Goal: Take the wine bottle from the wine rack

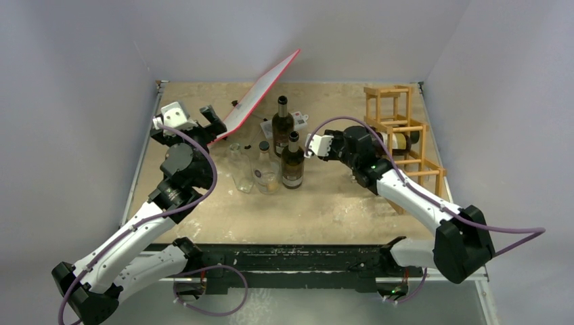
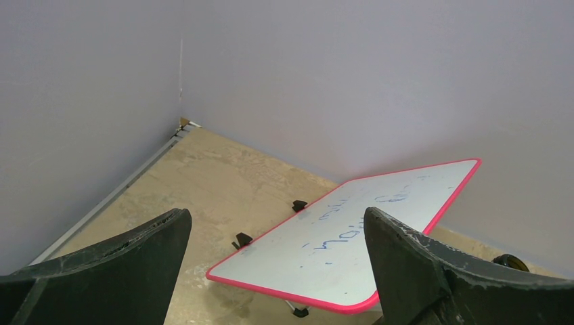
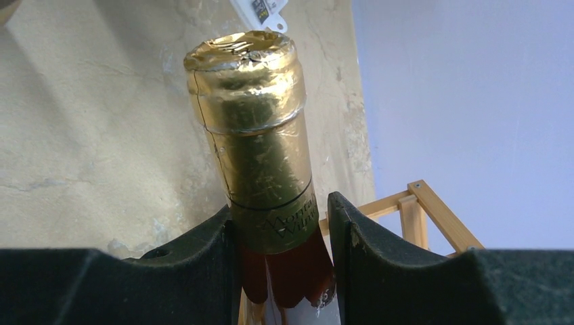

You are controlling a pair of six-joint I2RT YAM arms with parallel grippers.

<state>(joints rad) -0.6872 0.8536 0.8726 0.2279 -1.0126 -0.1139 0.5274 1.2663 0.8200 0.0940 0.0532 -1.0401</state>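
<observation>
At the right side of the counter [image 1: 325, 203], the wine bottle [image 1: 401, 141] lies on its side in the wine rack [image 1: 387, 89], neck pointing out toward the middle. We see the right pincer [image 3: 281, 250] closed around that neck, its fingers [image 3: 365, 261] pressed to either side just under the gold foil. We judge the grasp made and the pull-out not yet done: the bottle must be drawn clear of the bars. The left pincer [image 2: 275, 218] hangs wide open and empty, well apart. The foil is crinkled gold with dark lettering; red shows beneath it, and a pale label wraps the dark body.
</observation>
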